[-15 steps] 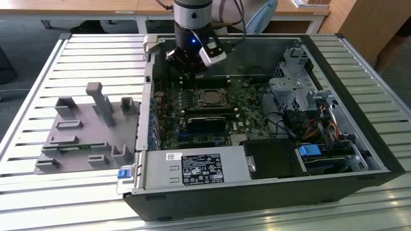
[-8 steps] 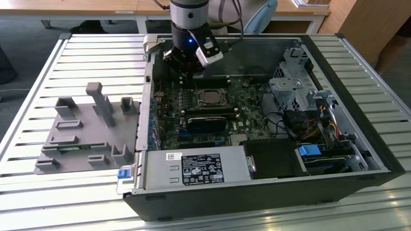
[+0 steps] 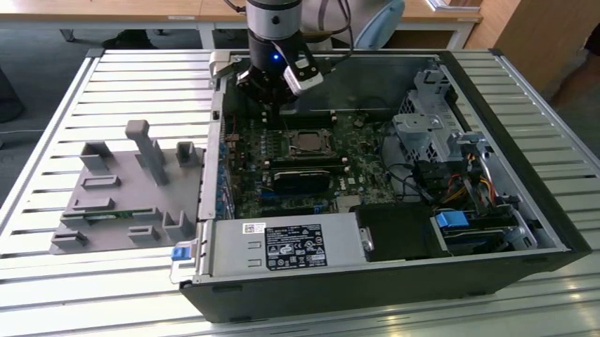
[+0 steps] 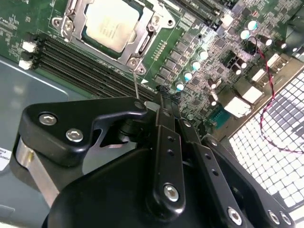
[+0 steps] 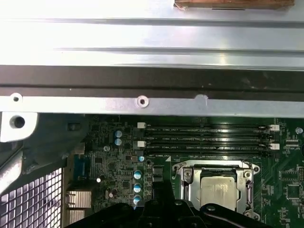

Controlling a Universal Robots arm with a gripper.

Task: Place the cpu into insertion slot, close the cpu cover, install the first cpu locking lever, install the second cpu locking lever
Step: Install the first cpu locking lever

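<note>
A slatted table [image 3: 112, 63] is seen carrying an open computer case [image 3: 375, 298], inside which the insertion slot [image 3: 291, 140] is set into a green circuit board [image 3: 370, 151]. A grey fixture tray [image 3: 112, 210] is laid outside the case, well apart from the slot on the exterior view's left. A power supply [image 3: 286, 246] is mounted at the case wall nearest the exterior camera, with the board between it and the slot.

The arm [image 3: 274, 21] is brought straight down from above. Its gripper [image 3: 281, 102] is held over the board near the slot, towards the case's far wall [image 5: 142, 57]. Its fingers [image 4: 164, 142] are seen drawn together, with nothing visible between them.

In both wrist views the long memory slots [image 4: 85, 59] [image 5: 209, 137] are seen just beside the slot, between it and that wall. The cpu cover [image 4: 145, 40] [image 5: 190, 190] is shut down flat over the slot. The cpu [image 4: 111, 23] [image 5: 217, 192] is seated in the slot, and its pale face shows through the cover's window.

In the second wrist view a thin metal rod [image 4: 136, 83] is seen running from the slot's nearest corner to the gripper's knuckle. Whether the rod touches the knuckle cannot be told. Open board is left around the fingertips.
</note>
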